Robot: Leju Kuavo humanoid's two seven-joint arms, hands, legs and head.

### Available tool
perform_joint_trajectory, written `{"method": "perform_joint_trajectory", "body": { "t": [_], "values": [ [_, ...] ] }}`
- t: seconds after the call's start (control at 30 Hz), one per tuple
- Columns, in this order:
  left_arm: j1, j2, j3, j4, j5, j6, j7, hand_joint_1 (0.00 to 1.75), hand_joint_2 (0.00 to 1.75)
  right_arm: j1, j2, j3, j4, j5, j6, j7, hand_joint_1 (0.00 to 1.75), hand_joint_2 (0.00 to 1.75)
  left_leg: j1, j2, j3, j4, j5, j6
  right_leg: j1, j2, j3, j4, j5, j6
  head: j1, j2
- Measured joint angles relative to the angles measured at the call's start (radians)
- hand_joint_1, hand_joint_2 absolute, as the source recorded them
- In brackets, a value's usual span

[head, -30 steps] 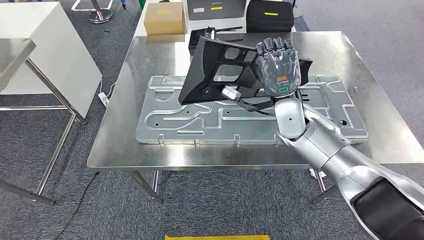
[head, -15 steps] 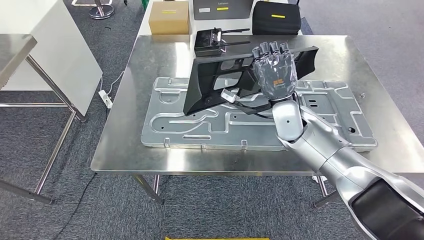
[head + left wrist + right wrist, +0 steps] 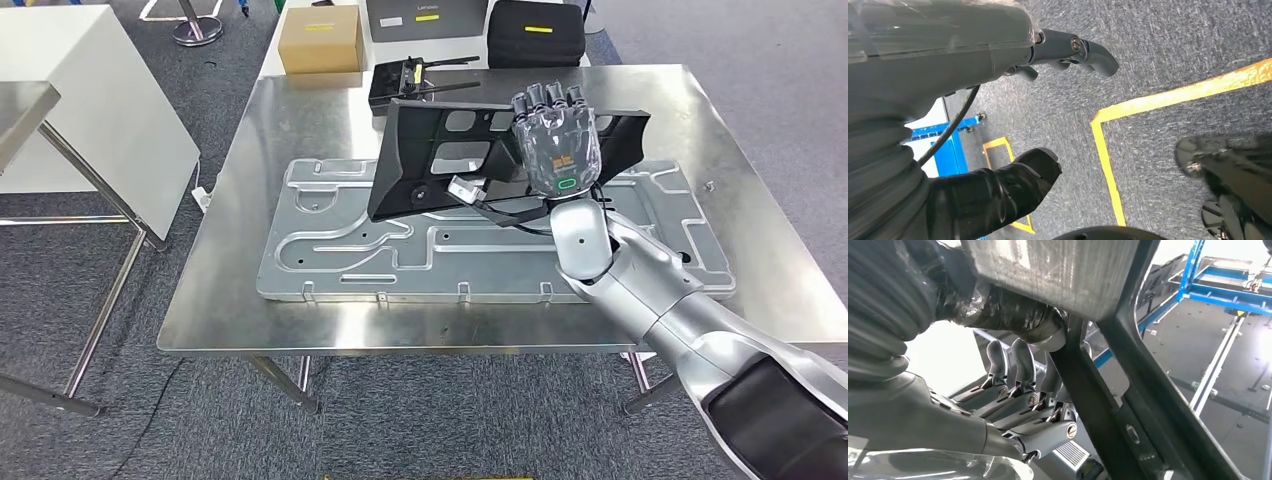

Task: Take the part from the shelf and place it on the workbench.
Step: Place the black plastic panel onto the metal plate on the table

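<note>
Head view, black part [image 3: 440,160] gripped in right hand [image 3: 556,150], above workbench [image 3: 690,100]

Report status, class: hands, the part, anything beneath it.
Right hand grips black part, held above workbench. Left hand hangs open over floor. Stamped metal panel lies beneath the part.
</note>
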Motion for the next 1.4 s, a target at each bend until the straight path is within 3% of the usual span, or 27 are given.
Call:
{"method": "perform_joint_trajectory", "body": {
  "t": [0.07,0.1,0.23,0.27,0.33,0.4,0.43,0.47,0.5,0.57,0.6,0.73,0.8,0.87,0.9,0.93,0.97,1.03,1.07,1.1,1.23,1.3,1.37,1.4],
  "values": [
    [-0.001,0.001,-0.004,0.0,0.0,0.001,0.0,0.0,1.75,-0.017,-0.002,0.004,0.001,0.0,0.018,0.0,1.75,1.75,-0.006,0.0,0.047,-0.102,0.036,0.009,0.003,0.001,-0.001,0.002,-0.002,0.006,0.0,0.0],
    [-0.002,0.001,-0.005,0.0,0.001,0.002,0.0,0.0,1.75,-0.029,-0.004,0.006,0.002,0.0,0.027,0.0,1.75,1.75,-0.009,0.0,0.056,-0.123,0.038,0.012,0.003,0.001,-0.003,0.002,-0.002,0.011,0.0,0.0],
    [-0.001,0.001,-0.009,0.0,0.001,0.005,0.0,0.0,1.75,-0.068,-0.019,0.016,0.004,0.0,0.052,0.0,1.75,1.75,-0.005,0.001,0.069,-0.146,0.043,0.027,0.004,0.0,-0.008,0.015,-0.016,0.033,0.001,0.0],
    [-0.001,0.001,-0.01,0.0,0.002,0.006,0.0,0.0,1.75,-0.077,-0.023,0.019,0.004,0.0,0.06,0.0,1.75,1.75,-0.003,0.002,0.073,-0.153,0.046,0.033,0.004,0.0,-0.023,0.049,-0.037,0.037,0.001,0.0],
    [-0.002,0.0,-0.011,0.0,0.003,0.006,0.0,0.0,1.75,-0.092,-0.029,0.027,0.006,0.0,0.088,0.0,1.75,1.75,-0.003,0.004,0.076,-0.156,0.047,0.039,0.002,-0.001,-0.079,0.167,-0.094,0.043,0.001,0.0],
    [-0.003,0.0,-0.011,0.0,0.006,0.007,0.0,0.0,1.75,-0.095,-0.031,0.04,0.016,0.0,0.127,0.0,1.75,1.75,-0.003,0.004,0.076,-0.154,0.045,0.041,-0.001,-0.002,-0.128,0.261,-0.12,0.047,0.001,0.0],
    [-0.003,0.0,-0.012,0.0,0.008,0.008,0.0,0.0,1.75,-0.095,-0.031,0.047,0.024,0.0,0.147,0.0,1.75,1.75,-0.003,0.003,0.077,-0.152,0.043,0.04,-0.004,-0.002,-0.129,0.259,-0.107,0.048,0.001,0.0],
    [-0.004,0.0,-0.013,0.0,0.01,0.008,0.0,0.0,1.75,-0.095,-0.029,0.055,0.035,0.0,0.165,0.0,1.75,1.75,-0.003,0.001,0.077,-0.149,0.041,0.038,-0.007,-0.003,-0.11,0.218,-0.077,0.049,0.001,0.0],
    [-0.004,-0.001,-0.014,0.0,0.011,0.008,0.0,0.0,1.75,-0.096,-0.026,0.064,0.049,0.0,0.179,0.0,1.75,1.75,-0.003,0.0,0.077,-0.145,0.038,0.035,-0.009,-0.004,-0.078,0.151,-0.041,0.049,0.001,0.0],
    [-0.004,-0.002,-0.018,0.0,0.014,0.008,0.0,0.0,1.75,-0.104,-0.016,0.086,0.08,0.0,0.195,0.0,1.75,1.75,-0.006,-0.002,0.073,-0.134,0.031,0.026,-0.008,-0.005,-0.022,0.036,-0.002,0.044,0.001,0.0],
    [-0.005,-0.002,-0.02,0.0,0.015,0.008,0.0,0.0,1.75,-0.108,-0.009,0.1,0.097,0.0,0.199,0.0,1.75,1.75,-0.008,-0.002,0.071,-0.132,0.03,0.021,-0.006,-0.004,-0.011,0.012,0.002,0.04,0.0,0.0],
    [-0.007,-0.003,-0.033,0.0,0.021,0.01,0.002,0.0,1.75,-0.108,0.035,0.172,0.19,0.0,0.215,0.0,1.75,1.75,-0.004,-0.001,0.066,-0.119,0.017,0.002,-0.003,-0.002,-0.004,-0.003,0.004,0.013,0.0,0.0],
    [-0.008,-0.004,-0.037,0.0,0.024,0.01,0.003,0.0,1.75,-0.093,0.074,0.201,0.244,0.001,0.228,-0.006,1.75,1.75,-0.001,0.0,0.035,-0.046,-0.027,-0.006,-0.005,-0.002,0.001,-0.01,0.007,0.001,0.0,0.0],
    [-0.011,-0.004,-0.04,0.0,0.029,0.01,0.002,0.0,1.75,-0.067,0.113,0.212,0.293,0.001,0.256,-0.039,1.75,1.75,-0.001,0.0,-0.028,0.08,-0.08,-0.01,-0.003,-0.001,0.002,-0.01,0.006,-0.004,0.0,0.0],
    [-0.012,-0.004,-0.042,0.0,0.031,0.009,0.001,0.0,1.75,-0.055,0.129,0.212,0.315,0.001,0.272,-0.065,1.75,1.75,-0.001,0.0,-0.051,0.123,-0.091,-0.011,-0.002,-0.001,0.002,-0.01,0.005,-0.005,0.0,0.0],
    [-0.012,-0.004,-0.045,0.0,0.034,0.008,0.0,0.0,1.75,-0.044,0.146,0.212,0.339,0.001,0.291,-0.095,1.75,1.75,-0.002,0.0,-0.06,0.135,-0.083,-0.011,-0.001,-0.001,0.002,-0.009,0.004,-0.005,0.0,0.0],
    [-0.012,-0.004,-0.048,0.0,0.037,0.008,-0.002,0.0,1.75,-0.039,0.16,0.211,0.357,0.002,0.307,-0.12,1.75,1.75,-0.002,0.0,-0.046,0.102,-0.055,-0.009,0.0,-0.001,0.003,-0.009,0.003,-0.005,0.0,0.0],
    [-0.012,-0.002,-0.054,0.0,0.041,0.008,-0.004,0.0,1.75,-0.037,0.185,0.208,0.389,0.002,0.33,-0.148,1.75,1.75,-0.003,0.0,0.019,-0.034,0.015,-0.001,0.001,-0.001,0.008,-0.009,0.0,-0.002,0.0,0.0],
    [-0.013,-0.001,-0.056,0.0,0.044,0.008,-0.005,0.0,1.75,-0.038,0.193,0.207,0.403,0.002,0.337,-0.153,1.75,1.75,-0.005,0.0,0.048,-0.092,0.034,0.003,0.002,-0.001,0.009,-0.008,-0.001,0.002,0.0,0.0],
    [-0.014,0.0,-0.058,0.0,0.047,0.008,-0.006,0.0,1.75,-0.039,0.199,0.206,0.415,0.002,0.343,-0.154,1.75,1.75,-0.008,-0.001,0.065,-0.127,0.041,0.006,0.003,-0.001,0.009,-0.008,-0.002,0.006,0.0,0.0],
    [-0.015,0.001,-0.063,0.0,0.062,0.008,-0.009,0.0,1.75,-0.04,0.218,0.209,0.451,0.002,0.359,-0.149,1.75,1.75,-0.008,0.0,0.078,-0.151,0.041,0.021,0.003,-0.002,0.007,-0.001,-0.011,0.027,0.0,0.0],
    [-0.016,0.001,-0.065,0.0,0.068,0.008,-0.011,0.0,1.75,-0.041,0.225,0.215,0.462,0.002,0.366,-0.147,1.75,1.75,-0.003,0.003,0.082,-0.159,0.046,0.032,0.003,-0.002,-0.025,0.069,-0.054,0.034,0.001,0.0],
    [-0.017,0.001,-0.067,0.0,0.072,0.008,-0.014,0.0,1.75,-0.038,0.229,0.221,0.471,0.002,0.369,-0.146,1.75,1.75,-0.004,0.004,0.082,-0.159,0.046,0.037,0.002,-0.003,-0.087,0.2,-0.114,0.038,0.001,0.0],
    [-0.017,0.001,-0.068,0.0,0.073,0.008,-0.014,0.0,1.75,-0.036,0.231,0.225,0.475,0.002,0.369,-0.146,1.75,1.75,-0.004,0.004,0.082,-0.158,0.045,0.038,0.001,-0.003,-0.113,0.253,-0.129,0.04,0.001,0.0]
  ]
}}
